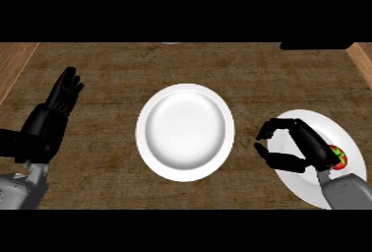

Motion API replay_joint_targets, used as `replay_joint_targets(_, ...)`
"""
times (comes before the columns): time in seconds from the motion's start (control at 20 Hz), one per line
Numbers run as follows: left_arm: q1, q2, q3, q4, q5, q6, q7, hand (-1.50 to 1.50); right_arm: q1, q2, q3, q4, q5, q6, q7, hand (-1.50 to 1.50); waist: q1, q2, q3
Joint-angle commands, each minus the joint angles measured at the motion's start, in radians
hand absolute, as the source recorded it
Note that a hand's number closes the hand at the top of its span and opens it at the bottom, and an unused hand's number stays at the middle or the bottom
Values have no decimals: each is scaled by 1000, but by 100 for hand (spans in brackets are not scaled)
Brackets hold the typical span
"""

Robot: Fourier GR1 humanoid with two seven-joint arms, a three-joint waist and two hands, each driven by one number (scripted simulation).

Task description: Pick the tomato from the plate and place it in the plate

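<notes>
Right robot hand [301,147] hovered over the right plate [341,129] near the desk [109,69] right edge, fingers curled, grasping nothing; tomato [338,156] lay on that plate, partly hidden. Center plate [185,132] bare. Left robot hand [54,115] rested released at left edge.

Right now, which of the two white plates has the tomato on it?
The plate at the right edge, under the right robot hand, holds the tomato. The centre plate holds nothing.

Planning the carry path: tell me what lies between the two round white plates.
Only bare brown wooden counter separates the centre white plate from the right white plate, seen from the head view.
</notes>
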Motion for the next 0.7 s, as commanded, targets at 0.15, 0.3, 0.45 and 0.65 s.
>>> replay_joint_targets(0.15,-62,13,43,69,-1,-56,-45,0,184,151,-131,30,-177,-109,-295,-150,-14,13,3)
replay_joint_targets(0.3,-42,23,48,13,5,-86,-12,0,233,123,-194,53,-217,-63,-450,-150,6,9,3)
replay_joint_targets(0.45,-51,21,86,34,-7,-96,-2,0,276,49,-263,-86,-220,-62,-389,-150,2,7,1)
replay_joint_targets(0.65,-27,11,88,47,-8,-123,-23,0,236,-95,-313,-160,-148,-51,-210,-150,8,7,0)
